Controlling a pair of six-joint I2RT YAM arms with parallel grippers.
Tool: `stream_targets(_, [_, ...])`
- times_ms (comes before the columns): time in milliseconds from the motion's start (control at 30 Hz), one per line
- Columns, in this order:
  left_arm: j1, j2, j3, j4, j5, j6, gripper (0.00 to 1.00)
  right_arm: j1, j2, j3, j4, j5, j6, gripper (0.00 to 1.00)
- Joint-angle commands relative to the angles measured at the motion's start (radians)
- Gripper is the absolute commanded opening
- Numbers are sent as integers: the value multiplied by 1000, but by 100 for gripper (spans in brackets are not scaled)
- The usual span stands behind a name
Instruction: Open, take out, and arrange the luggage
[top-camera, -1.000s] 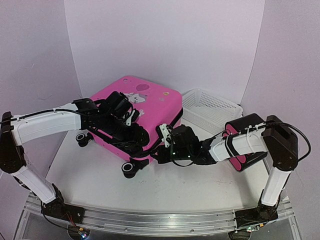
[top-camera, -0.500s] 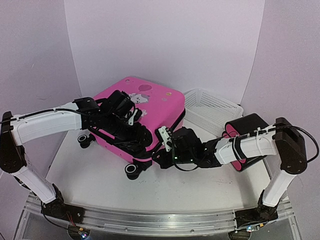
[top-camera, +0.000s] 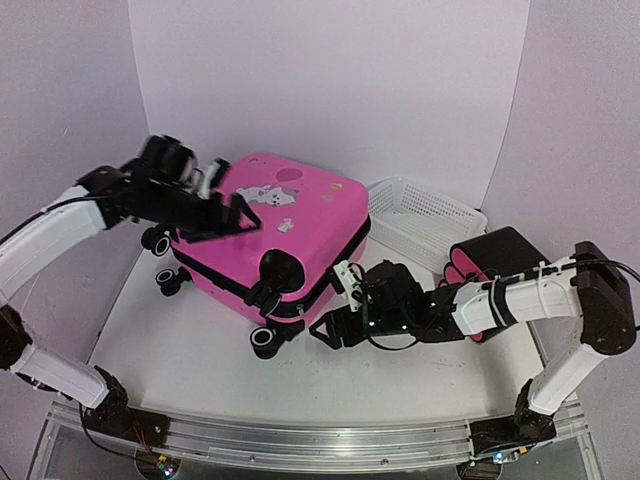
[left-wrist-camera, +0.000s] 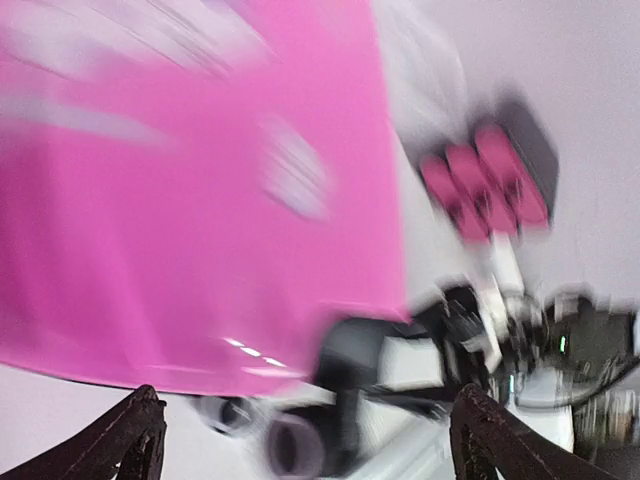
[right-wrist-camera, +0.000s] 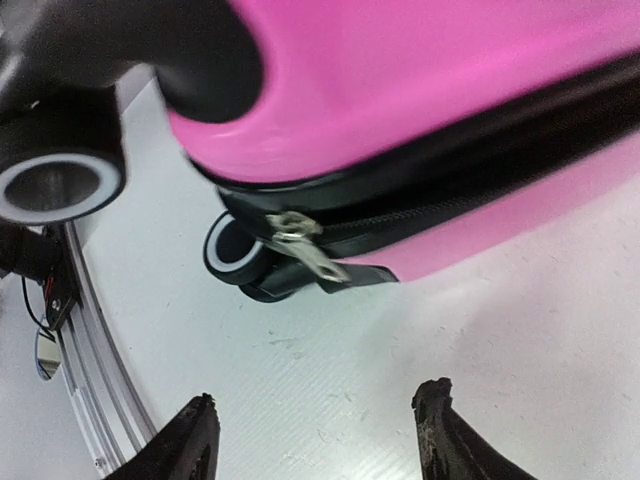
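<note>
The luggage (top-camera: 300, 225) is a bright-pink hard-shell suitcase lying flat mid-table, its black zip trim and wheels facing me. My left gripper (top-camera: 228, 212) hangs open above its left edge, touching nothing; its wrist view is motion-blurred and shows the pink shell (left-wrist-camera: 200, 200) beyond the empty left gripper (left-wrist-camera: 310, 440). My right gripper (top-camera: 330, 322) sits low at the case's front right corner, open. In the right wrist view the metal zip pull (right-wrist-camera: 310, 250) hangs free off the black zip, a little beyond the empty right gripper (right-wrist-camera: 315, 420).
A white mesh basket (top-camera: 425, 215) stands right of the suitcase. A stack of black cases with pink ends (top-camera: 495, 260) lies behind my right forearm. Black wheels (right-wrist-camera: 60, 185) stick out at the case's near corner. White walls close in the back and sides.
My left gripper has lifted off the suitcase's front, swung up and left, and opened. My right gripper has opened, let go at the zip and backed off slightly.
</note>
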Motion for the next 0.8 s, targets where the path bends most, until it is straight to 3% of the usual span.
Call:
stream_targets(0, [378, -152, 34, -42, -34, 167, 99, -68, -118, -60, -12, -14, 45, 74])
stream_targets(133, [666, -69, 94, -40, 90, 195, 99, -187, -158, -68, -10, -100, 172, 89])
stream_targets(233, [773, 50, 144, -6, 177, 191, 99, -234, -127, 4, -10, -203, 222, 94])
stream_targets(400, [790, 222, 198, 49, 402, 167, 99, -283, -76, 108, -4, -242, 333, 98])
stream_targets(600, [780, 164, 16, 72, 394, 199, 98, -367, -1, 177, 54, -291, 467, 98])
stream_targets(667, [765, 129, -44, 72, 402, 210, 95, -379, 39, 219, 55, -314, 472, 98])
stream_targets(767, [741, 85, -129, 72, 407, 206, 80, -399, 107, 293, 55, -346, 462, 98])
